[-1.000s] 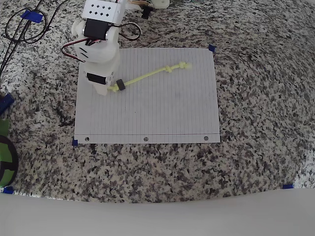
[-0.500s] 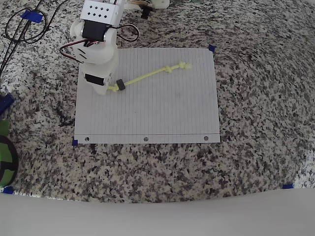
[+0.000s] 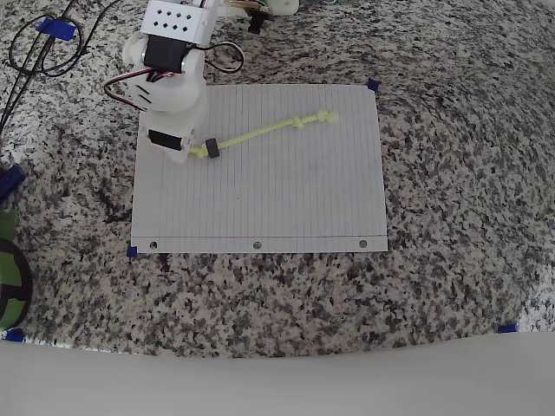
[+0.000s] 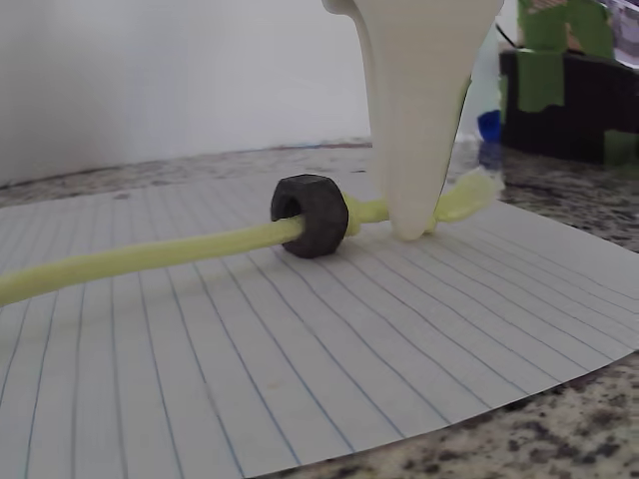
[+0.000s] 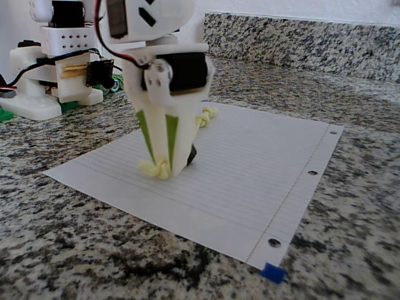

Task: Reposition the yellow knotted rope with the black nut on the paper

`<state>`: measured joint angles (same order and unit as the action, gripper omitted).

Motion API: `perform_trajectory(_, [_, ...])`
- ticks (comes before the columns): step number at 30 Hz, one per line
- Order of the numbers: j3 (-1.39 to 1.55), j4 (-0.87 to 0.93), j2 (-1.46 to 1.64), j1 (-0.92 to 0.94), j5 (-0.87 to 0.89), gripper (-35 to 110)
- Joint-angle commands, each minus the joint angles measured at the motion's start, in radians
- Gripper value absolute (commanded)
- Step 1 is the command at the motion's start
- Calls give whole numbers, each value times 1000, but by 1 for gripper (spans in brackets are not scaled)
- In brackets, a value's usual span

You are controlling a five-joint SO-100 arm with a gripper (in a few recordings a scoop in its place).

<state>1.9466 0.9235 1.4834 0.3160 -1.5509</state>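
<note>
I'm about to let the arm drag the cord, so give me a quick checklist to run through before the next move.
1. Gripper closed on the thin yellow knotted rope: ok, fingers pinch its left end in the fixed view.
2. Grip point beyond the small black ring-shaped nut: ok, the nut sits just beside the white fingertip, free of it.
3. Nut on the rope: ok, the cord passes through it.
4. Rope lying on the white lined paper: ok, whole length inside the sheet.
5. Paper held flat: cannot tell; blue tape marks corners.
6. Far knots untangled: ok.
</note>
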Motion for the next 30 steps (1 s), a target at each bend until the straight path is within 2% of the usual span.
perform_trajectory(1, [-23, -21, 126, 37, 28, 0])
perform_trajectory(11, [244, -310, 509, 83, 325, 0])
perform_trajectory(20, [508, -552, 960, 89, 723, 0])
perform_trajectory(23, [545, -635, 1108, 92, 802, 0])
perform_trajectory(27, [650, -723, 1279, 86, 999, 0])
perform_trajectory(30, [801, -802, 1408, 92, 1238, 0])
